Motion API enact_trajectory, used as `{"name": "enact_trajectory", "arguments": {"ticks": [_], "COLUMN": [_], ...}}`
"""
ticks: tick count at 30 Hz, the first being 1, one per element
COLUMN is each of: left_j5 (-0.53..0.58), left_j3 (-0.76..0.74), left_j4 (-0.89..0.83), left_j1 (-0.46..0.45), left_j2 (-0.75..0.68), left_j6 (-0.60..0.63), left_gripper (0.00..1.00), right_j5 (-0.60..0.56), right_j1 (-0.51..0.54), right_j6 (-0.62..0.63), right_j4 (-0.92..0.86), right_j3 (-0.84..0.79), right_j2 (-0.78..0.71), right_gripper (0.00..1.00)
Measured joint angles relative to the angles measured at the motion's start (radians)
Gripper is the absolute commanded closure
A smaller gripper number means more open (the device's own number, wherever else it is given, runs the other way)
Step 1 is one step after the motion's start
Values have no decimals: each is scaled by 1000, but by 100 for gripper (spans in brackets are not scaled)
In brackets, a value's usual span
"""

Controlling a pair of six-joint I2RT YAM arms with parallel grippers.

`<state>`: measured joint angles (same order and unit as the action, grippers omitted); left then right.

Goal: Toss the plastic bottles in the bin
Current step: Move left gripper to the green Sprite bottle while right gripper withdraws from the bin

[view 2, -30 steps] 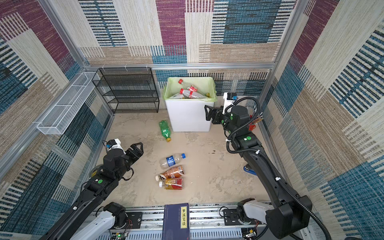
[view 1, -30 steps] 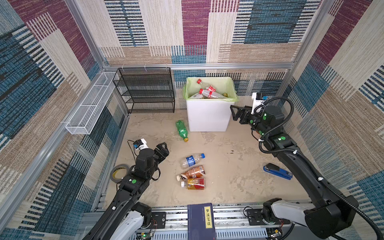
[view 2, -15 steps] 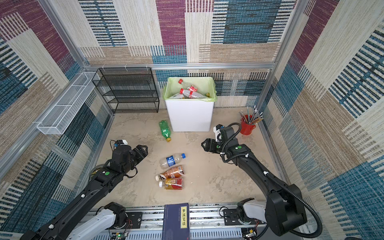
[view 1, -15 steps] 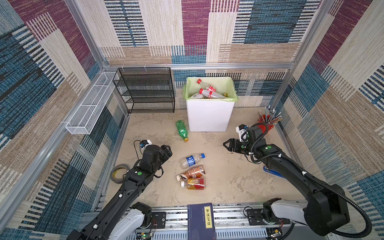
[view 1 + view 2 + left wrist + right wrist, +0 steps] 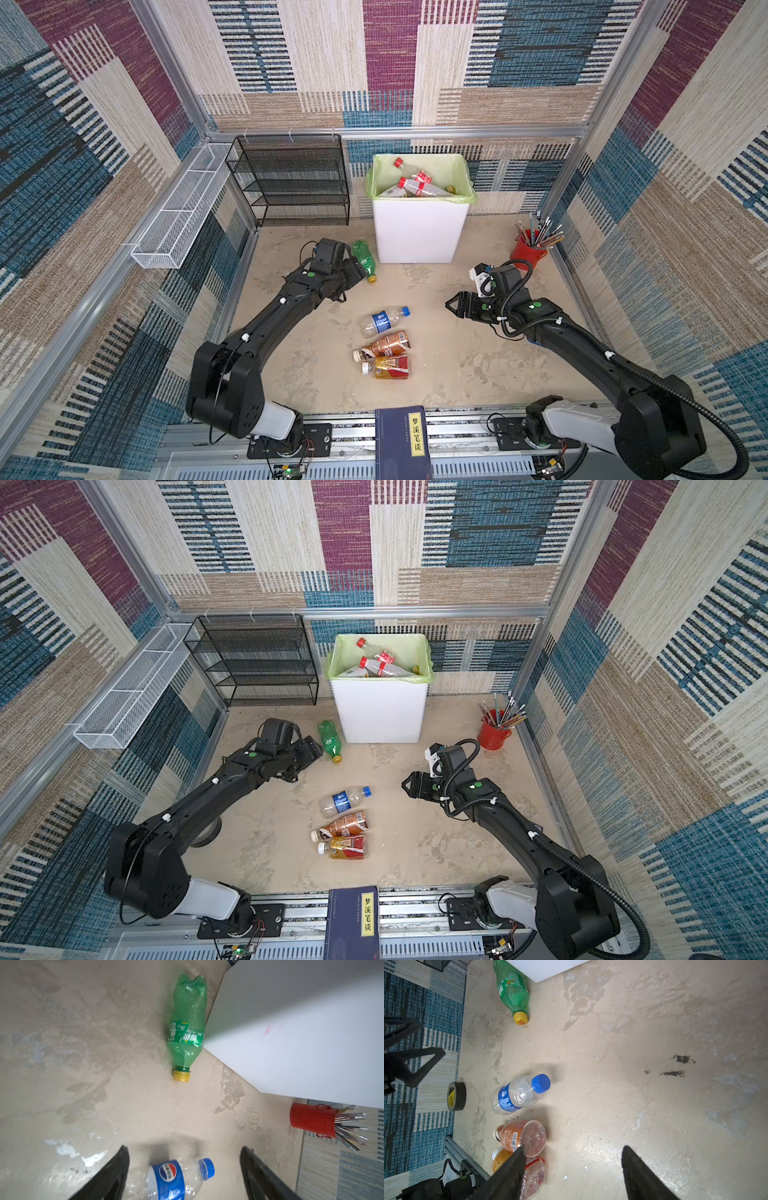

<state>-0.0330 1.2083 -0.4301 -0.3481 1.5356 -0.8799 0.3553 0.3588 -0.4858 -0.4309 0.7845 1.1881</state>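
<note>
A mottled, stained beige tabletop (image 5: 457, 374) is boxed in by walls (image 5: 390, 62) of patchwork woven fabric on aluminium framing. At its near edge stands a dark blue book (image 5: 401, 440).

Just beyond the book, two amber bottles (image 5: 388, 368) lie side by side and touching. A clear bottle (image 5: 382, 321) with a blue label and cap lies just past them. All three are on their sides in the open middle, where either arm could reach them. The right pincer (image 5: 451, 306) hangs low near this group, spread and empty, pointing toward it. It is not lined up with any of them.

Farther back, the left pincer (image 5: 314, 749) is also spread and holds nothing. It sits just beside a green bottle (image 5: 330, 741) with a yellow cap, probably its target. That bottle lies close against the foot of the bin (image 5: 419, 241), so there is little room on that side for a jaw.

The bin stands against the back wall with its green bag folded over the rim. Several red-capped bottles (image 5: 415, 187) are piled high inside it. A red cup of pencils (image 5: 528, 253) stands to its right and a black mesh rack (image 5: 291, 183) to its left. A white wire basket (image 5: 183, 212) hangs on the left wall.
</note>
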Motion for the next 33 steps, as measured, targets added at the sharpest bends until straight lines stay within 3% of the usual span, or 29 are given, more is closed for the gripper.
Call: {"name": "enact_trajectory", "arguments": {"ticks": [6, 12, 18, 33], "left_j5": [-25, -25, -21, -26], "left_j3": [248, 398, 451, 532], "left_j4": [-108, -183, -200, -193], "left_j1": [20, 32, 43, 71], "left_j2": [230, 388, 471, 598], "left_j6": [79, 132, 147, 156], "left_gripper": [8, 8, 13, 12], "right_j5": [-11, -19, -26, -42], "right_j1": [0, 0, 0, 1], "right_j6": [-10, -29, -40, -52], "right_j4": [-9, -14, -23, -48], "right_j3": [0, -11, -21, -8], "right_j2": [-29, -66, -100, -123], "right_gripper": [26, 27, 28, 29]}}
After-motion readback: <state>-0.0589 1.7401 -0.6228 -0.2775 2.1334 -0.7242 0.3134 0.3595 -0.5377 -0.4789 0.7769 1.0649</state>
